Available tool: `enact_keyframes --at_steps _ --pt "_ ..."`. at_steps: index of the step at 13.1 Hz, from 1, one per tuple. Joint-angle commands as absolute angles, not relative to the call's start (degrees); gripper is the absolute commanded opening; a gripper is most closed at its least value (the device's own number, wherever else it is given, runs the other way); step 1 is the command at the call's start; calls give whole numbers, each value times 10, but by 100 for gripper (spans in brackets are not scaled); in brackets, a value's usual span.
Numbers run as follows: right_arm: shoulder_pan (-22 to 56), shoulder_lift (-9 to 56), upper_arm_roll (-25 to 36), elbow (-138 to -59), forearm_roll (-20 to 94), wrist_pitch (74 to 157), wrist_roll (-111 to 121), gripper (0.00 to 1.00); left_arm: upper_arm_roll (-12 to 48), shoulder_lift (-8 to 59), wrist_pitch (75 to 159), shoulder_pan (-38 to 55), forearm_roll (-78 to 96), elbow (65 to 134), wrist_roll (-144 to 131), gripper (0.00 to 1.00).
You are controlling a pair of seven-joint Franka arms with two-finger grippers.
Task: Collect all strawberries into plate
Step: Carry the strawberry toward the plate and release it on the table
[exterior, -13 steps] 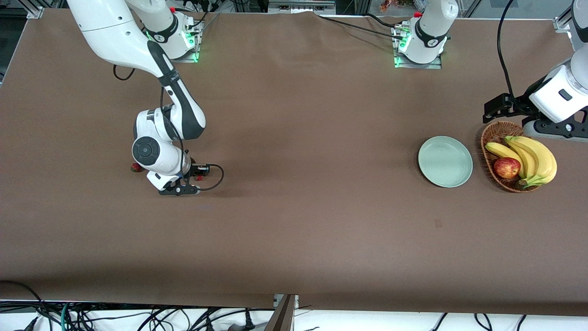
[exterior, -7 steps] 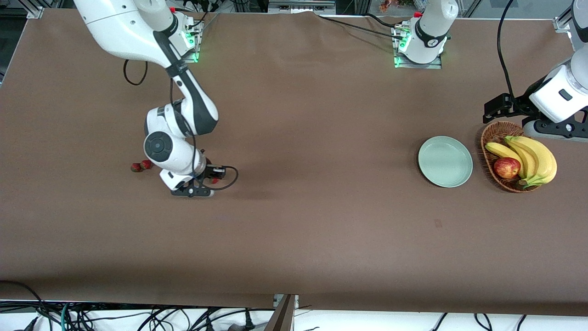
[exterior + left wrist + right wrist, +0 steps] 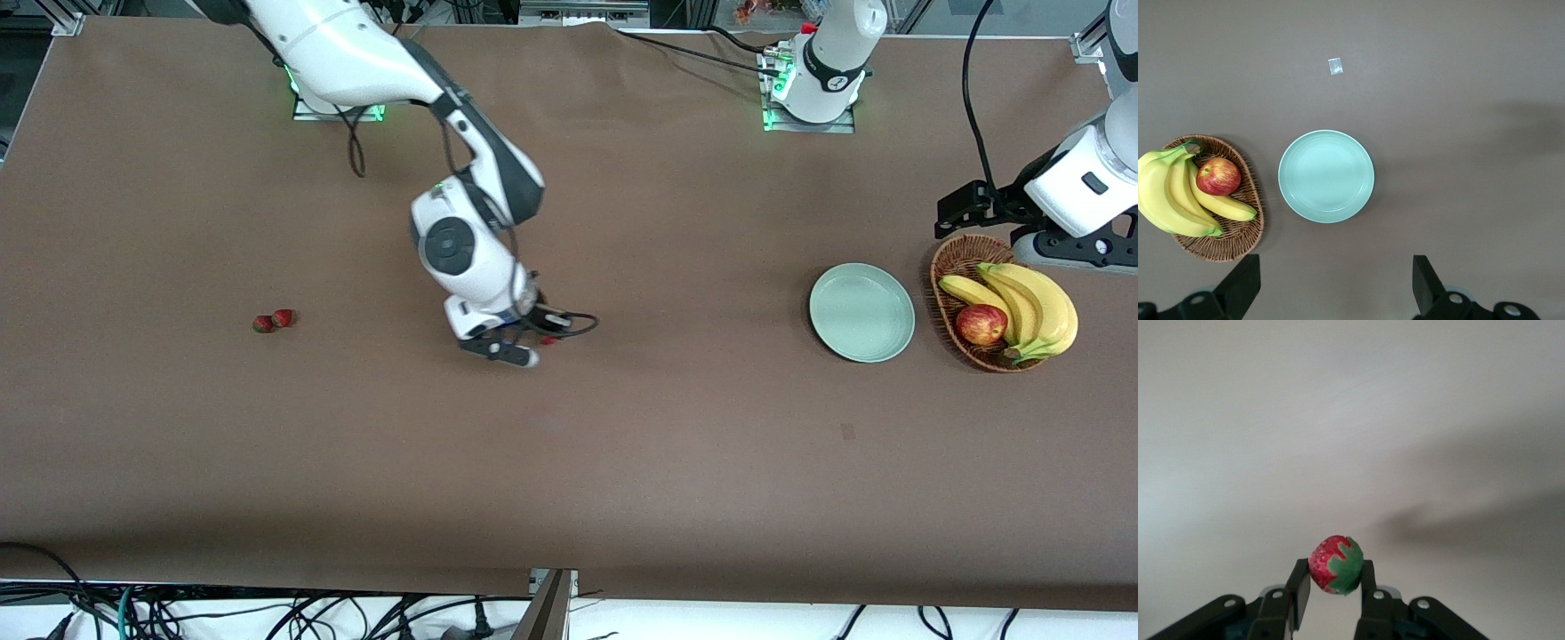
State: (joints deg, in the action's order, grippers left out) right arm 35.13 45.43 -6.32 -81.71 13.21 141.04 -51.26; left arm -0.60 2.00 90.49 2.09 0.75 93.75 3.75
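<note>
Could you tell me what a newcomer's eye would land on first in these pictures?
Probably the right gripper over mid-table, shut on a red strawberry. Next, the empty mint-green plate beside the wicker basket of bananas and an apple at the left arm's end, below the waiting, open left gripper.

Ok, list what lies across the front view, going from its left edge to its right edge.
Two strawberries on the table → right gripper shut on a strawberry → plate → basket of bananas and an apple, left gripper open above it.
</note>
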Motion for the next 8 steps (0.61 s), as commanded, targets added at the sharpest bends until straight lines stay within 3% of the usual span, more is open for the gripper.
enact_keyframes --at_steps 1,5,7,8 --pt "425 559 -59 -689 142 1504 -639 32 -10 26 903 25 11 923 39 100" --pt "525 652 -56 -626 141 1702 -791 38 -10 26 903 25 11 923 39 100" --pt "553 676 -55 -627 141 1783 -833 55 -10 26 903 25 11 923 39 100" --pt "553 671 -55 -628 141 1782 -850 70 -10 26 903 25 11 922 39 100"
